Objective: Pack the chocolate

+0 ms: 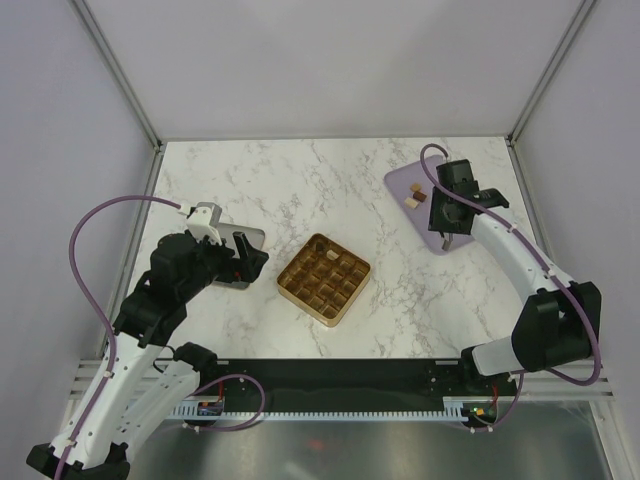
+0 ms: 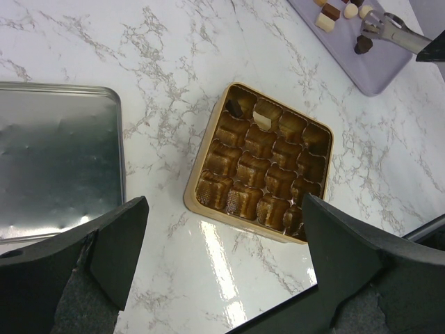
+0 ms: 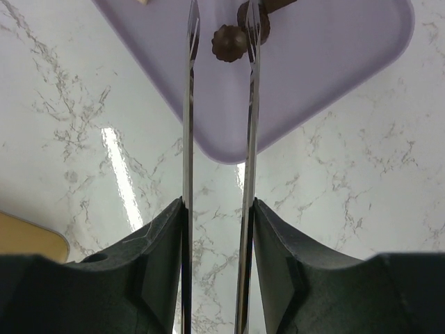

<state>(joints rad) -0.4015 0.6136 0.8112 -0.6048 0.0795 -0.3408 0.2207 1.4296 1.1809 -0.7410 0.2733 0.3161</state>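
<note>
The gold grid tray (image 1: 323, 280) sits mid-table. In the left wrist view it (image 2: 208, 202) holds a dark chocolate (image 2: 234, 108) and a cream piece (image 2: 263, 117) in two far cells. More chocolates (image 1: 413, 199) lie on a lavender tray (image 1: 400, 182). My right gripper (image 1: 446, 218) is shut on metal tweezers (image 3: 189, 104). Their blades stand apart over the lavender tray (image 3: 327, 62), with a dark round chocolate (image 3: 228, 43) between them near the tips. My left gripper (image 2: 224, 209) is open and empty, above the table just near the gold tray.
A silver tin (image 2: 59, 160) lies left of the gold tray, under my left gripper (image 1: 243, 255). The lavender tray (image 2: 389, 73) stands at the far right with several pieces and the tweezers (image 2: 393, 28) over it. Grey walls enclose the marble table.
</note>
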